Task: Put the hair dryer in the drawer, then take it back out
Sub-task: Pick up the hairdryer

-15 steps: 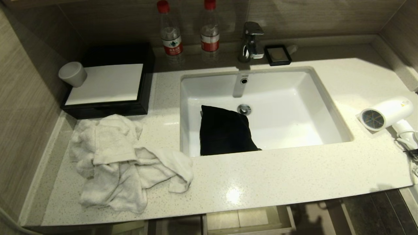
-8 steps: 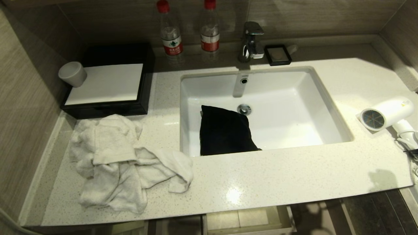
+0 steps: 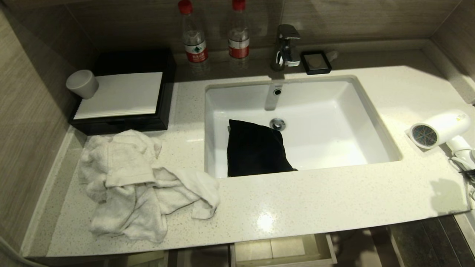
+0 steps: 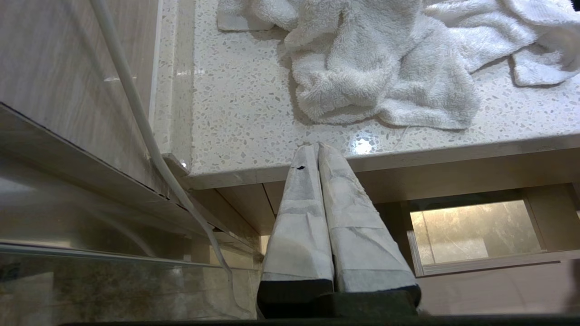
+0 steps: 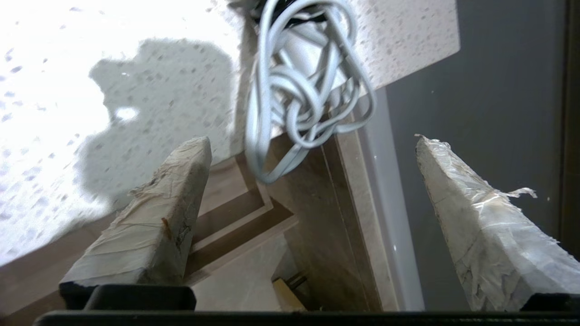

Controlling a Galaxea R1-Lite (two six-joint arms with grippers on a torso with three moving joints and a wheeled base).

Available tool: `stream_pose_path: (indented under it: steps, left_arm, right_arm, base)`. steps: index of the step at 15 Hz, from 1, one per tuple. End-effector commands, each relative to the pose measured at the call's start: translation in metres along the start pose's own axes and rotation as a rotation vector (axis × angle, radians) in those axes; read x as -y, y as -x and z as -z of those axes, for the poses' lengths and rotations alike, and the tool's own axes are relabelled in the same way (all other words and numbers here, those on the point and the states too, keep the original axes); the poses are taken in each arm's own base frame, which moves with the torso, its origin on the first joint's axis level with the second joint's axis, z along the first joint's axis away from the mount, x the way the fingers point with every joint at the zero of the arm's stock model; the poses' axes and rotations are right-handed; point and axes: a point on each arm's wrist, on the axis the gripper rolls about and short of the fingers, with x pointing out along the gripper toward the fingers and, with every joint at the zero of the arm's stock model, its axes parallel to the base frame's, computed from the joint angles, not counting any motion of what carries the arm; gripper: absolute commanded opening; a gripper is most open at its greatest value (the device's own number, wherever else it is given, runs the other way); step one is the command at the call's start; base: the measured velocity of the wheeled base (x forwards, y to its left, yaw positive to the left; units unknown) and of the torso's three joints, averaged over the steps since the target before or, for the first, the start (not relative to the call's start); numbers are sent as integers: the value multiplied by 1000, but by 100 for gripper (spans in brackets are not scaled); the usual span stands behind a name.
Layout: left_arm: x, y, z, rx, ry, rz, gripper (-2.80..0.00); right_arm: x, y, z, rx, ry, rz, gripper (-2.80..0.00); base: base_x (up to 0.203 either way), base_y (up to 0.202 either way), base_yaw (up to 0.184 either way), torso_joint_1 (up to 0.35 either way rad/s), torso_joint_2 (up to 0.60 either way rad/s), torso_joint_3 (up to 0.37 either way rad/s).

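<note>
The white hair dryer point(image 3: 441, 128) lies on the counter to the right of the sink, its round mesh grille facing left, its handle and cord trailing off the right edge. The drawer point(image 3: 276, 247) stands pulled out under the counter's front edge, with nothing seen in the part that shows. My right gripper point(image 5: 311, 139) is open, just off the counter's right front corner. The dryer's coiled cord point(image 5: 299, 90) hangs over the edge ahead of its fingers, untouched. My left gripper point(image 4: 315, 146) is shut and empty at the counter's left front edge. Neither arm shows in the head view.
A crumpled white towel point(image 3: 137, 181) lies at the front left of the counter point(image 3: 315, 200), and a black pouch point(image 3: 254, 148) rests in the sink point(image 3: 374, 107). Along the back stand a black tray point(image 3: 122, 124) with a cup point(image 3: 82, 84), two bottles point(image 3: 193, 33), the faucet point(image 3: 287, 46) and a soap dish point(image 3: 315, 62).
A shadow has spread up onto the counter's front right corner, toward the dryer. The dryer, the drawer and everything else on the counter have stayed put.
</note>
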Motion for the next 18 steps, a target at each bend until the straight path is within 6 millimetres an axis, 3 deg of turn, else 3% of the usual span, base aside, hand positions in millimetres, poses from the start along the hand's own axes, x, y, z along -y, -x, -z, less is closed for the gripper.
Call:
stream_pose_path:
  steps: [1,8,18]
  left_arm:
    - [0,0,0,0,0,0,-280]
    - [0,0,0,0,0,0,-280]
    - [0,0,0,-1,0,0,-280]
  right_arm:
    - [5,-17,-3,-12,-4,36,0]
    - [11,-41,-21,17,-90,-42,0]
    - [25,-72,-22,-7,-141,-178,0]
  base:
    - [0,0,0,0,0,0]
    - [0,0,0,0,0,0]
    - [0,0,0,0,0,0]
